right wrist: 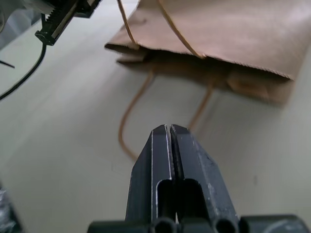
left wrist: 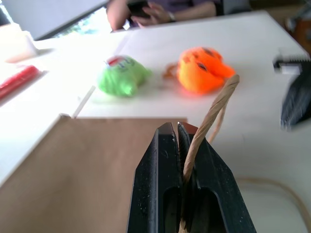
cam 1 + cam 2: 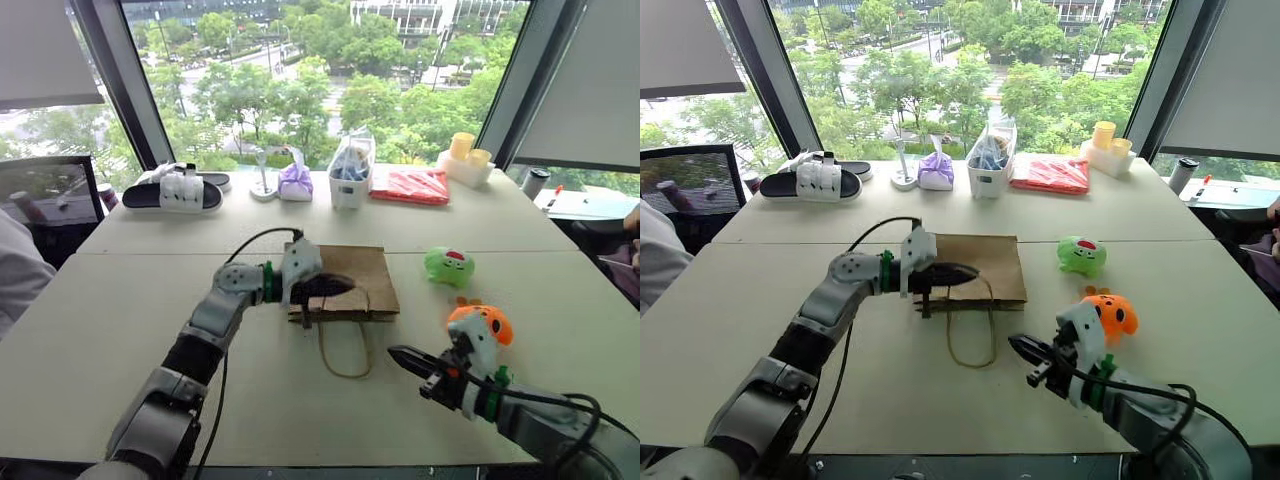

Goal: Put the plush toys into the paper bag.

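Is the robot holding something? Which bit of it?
Yes. The left gripper is shut on one cord handle of the paper bag, pinching the cord between its fingers. The right gripper is shut too, with nothing in it.

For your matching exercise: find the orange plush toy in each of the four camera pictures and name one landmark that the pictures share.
Left eye view: orange plush toy, lower right, just behind the right arm.
Right eye view: orange plush toy, right of centre.
Left wrist view, upper middle, beside the green plush toy.
Right wrist view: not in it.
Shared landmark: the paper bag.
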Motion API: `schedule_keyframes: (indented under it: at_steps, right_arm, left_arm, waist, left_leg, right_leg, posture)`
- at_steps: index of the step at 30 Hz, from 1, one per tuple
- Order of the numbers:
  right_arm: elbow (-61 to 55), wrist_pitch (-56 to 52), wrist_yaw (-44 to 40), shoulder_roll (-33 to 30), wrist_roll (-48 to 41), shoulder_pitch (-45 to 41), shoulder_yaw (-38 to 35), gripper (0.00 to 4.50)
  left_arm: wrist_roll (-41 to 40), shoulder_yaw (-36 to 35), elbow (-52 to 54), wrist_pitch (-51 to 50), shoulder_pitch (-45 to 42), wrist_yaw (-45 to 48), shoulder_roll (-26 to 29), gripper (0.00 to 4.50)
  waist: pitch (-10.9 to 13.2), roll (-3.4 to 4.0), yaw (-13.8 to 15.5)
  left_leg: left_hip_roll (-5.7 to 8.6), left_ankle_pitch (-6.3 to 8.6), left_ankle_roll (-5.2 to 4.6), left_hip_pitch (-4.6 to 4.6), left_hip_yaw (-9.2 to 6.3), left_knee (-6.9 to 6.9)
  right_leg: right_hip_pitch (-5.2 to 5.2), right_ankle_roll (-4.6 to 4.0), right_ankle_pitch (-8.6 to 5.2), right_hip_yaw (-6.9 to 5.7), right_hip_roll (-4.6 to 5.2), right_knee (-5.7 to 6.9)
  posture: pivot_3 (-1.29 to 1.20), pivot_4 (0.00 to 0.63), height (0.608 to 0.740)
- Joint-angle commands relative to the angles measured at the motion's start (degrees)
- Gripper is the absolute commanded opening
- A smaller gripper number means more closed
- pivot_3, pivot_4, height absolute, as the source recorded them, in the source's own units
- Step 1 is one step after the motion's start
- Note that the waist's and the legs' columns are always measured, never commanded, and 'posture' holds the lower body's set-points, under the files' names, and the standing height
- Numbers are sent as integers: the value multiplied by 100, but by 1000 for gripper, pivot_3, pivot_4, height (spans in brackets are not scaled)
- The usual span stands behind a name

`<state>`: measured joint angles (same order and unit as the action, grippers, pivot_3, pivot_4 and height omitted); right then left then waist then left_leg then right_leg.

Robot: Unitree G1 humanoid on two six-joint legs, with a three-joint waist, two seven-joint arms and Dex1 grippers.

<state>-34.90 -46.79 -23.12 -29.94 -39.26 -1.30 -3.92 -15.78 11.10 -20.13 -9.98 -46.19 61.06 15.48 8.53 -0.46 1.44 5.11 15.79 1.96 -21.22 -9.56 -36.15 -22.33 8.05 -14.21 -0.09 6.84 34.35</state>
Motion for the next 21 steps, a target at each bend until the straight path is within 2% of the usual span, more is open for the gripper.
schedule_keyframes:
  at_steps: [1, 7, 13, 21]
  right_arm:
    - [497, 416, 31, 170, 573, -517, 449, 0]
    - [1505, 983, 105, 531, 1315, -1312, 799, 0]
    - [2466, 1512, 283, 970, 1966, -1819, 939, 0]
    - [4405, 2156, 183, 1645, 2627, -2775, 1203, 0]
  left_arm:
    - [-54, -209, -60, -303, -118, -385, -161, 107]
    - [-593, -668, 163, -1206, -342, -921, -635, 107]
    - [-992, -866, 523, -1780, -269, -1070, -768, 107]
    - [-1369, -1076, 908, -2255, -97, -1410, -1015, 107]
  waist:
    - [-3, 1, -71]
    - [-2, -1, -124]
    - [-2, 0, -188]
    - [-2, 0, -249]
  left_leg:
    - [0, -2, 3, 4, -1, 3]
    - [1, -27, 47, -13, -5, 8]
    - [1, -32, 57, -8, -6, 8]
    - [1, -46, 80, -5, -5, 9]
  right_leg:
    - [3, 0, 0, -1, 0, 1]
    - [-25, -1, 1, 0, -1, 12]
    - [-23, -3, 2, 1, -1, 22]
    - [-40, -9, 5, 8, -1, 62]
  posture:
    - [0, 150, 740]
    - [0, 150, 740]
    - [0, 150, 740]
    - [0, 150, 740]
